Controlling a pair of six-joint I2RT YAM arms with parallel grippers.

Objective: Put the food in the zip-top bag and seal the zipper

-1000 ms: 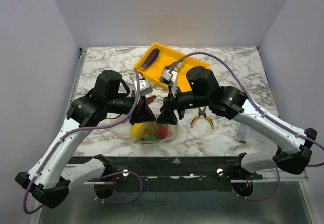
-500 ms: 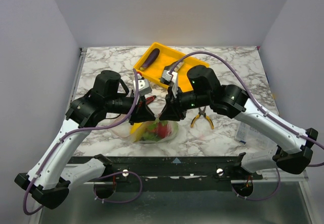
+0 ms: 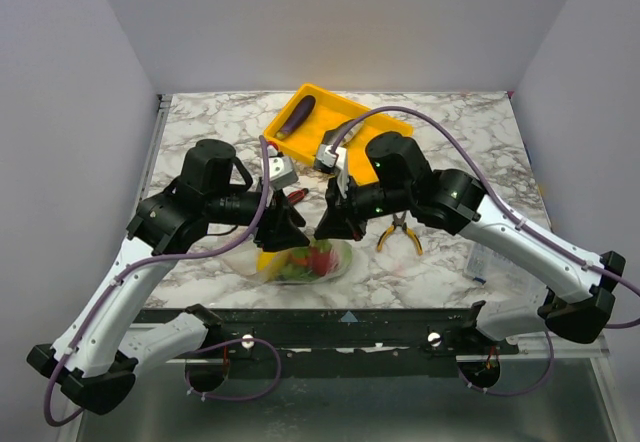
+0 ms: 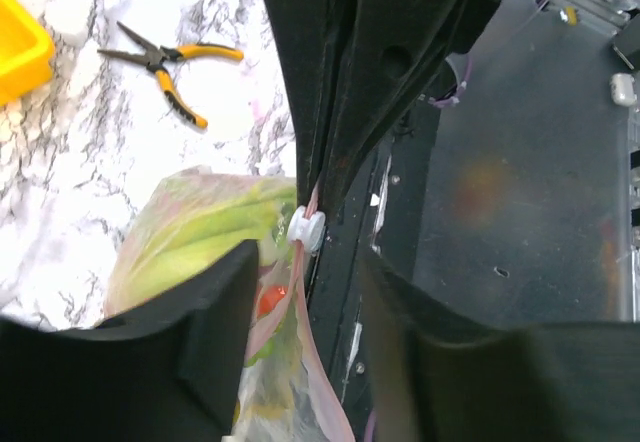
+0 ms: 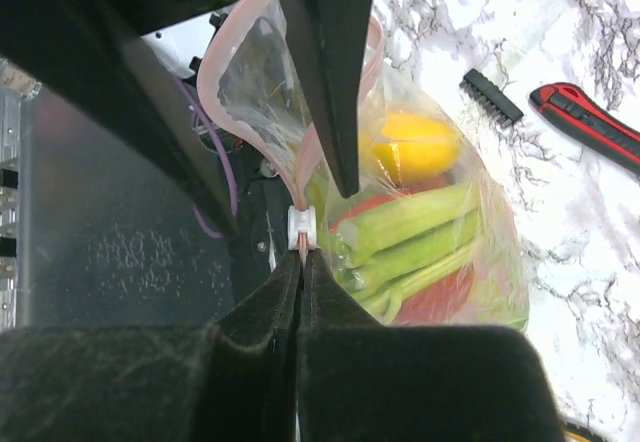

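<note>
We see both arms bent in over the near middle of the marble table (image 3: 200,122), w/ the zip-top bag (image 3: 300,262) lying just under the two wrists, close to the table's near edge. Right gripper (image 5: 301,262) is pinched tight: its two fingers (image 5: 250,312) meet on the zipper (image 5: 296,194), right below the small white slider (image 5: 302,227). In the left wrist view those same fingers come down from the top & hold the pinkish strip just above the slider. Left gripper (image 4: 308,262) has its jaws apart; the bag's mouth edge runs up between them & we can't see either pad touching it. In the right wrist view one left finger (image 5: 330,62) points down beside the mouth, which gapes in a loop above the slider.

Food sits inside the bag: green-white leek (image 5: 410,227) stalks, a yellow squash (image 5: 415,147) behind them, and a red piece (image 5: 440,297) under the leek, prob. tomato, though we can't tell for sure.

Elsewhere:
- A yellow tray (image 3: 335,112) sits at the far side w/ a purple eggplant (image 3: 295,115) lying in it.
- Yellow-handled pliers (image 3: 403,232) lie just right of the bag.
- A red-and-black pocket knife (image 5: 590,127) & a small black comb-like piece (image 5: 490,97) rest on the marble near the bag.
- A flat clear pouch (image 3: 485,260) lies by the right arm, well apart from the bag.
</note>
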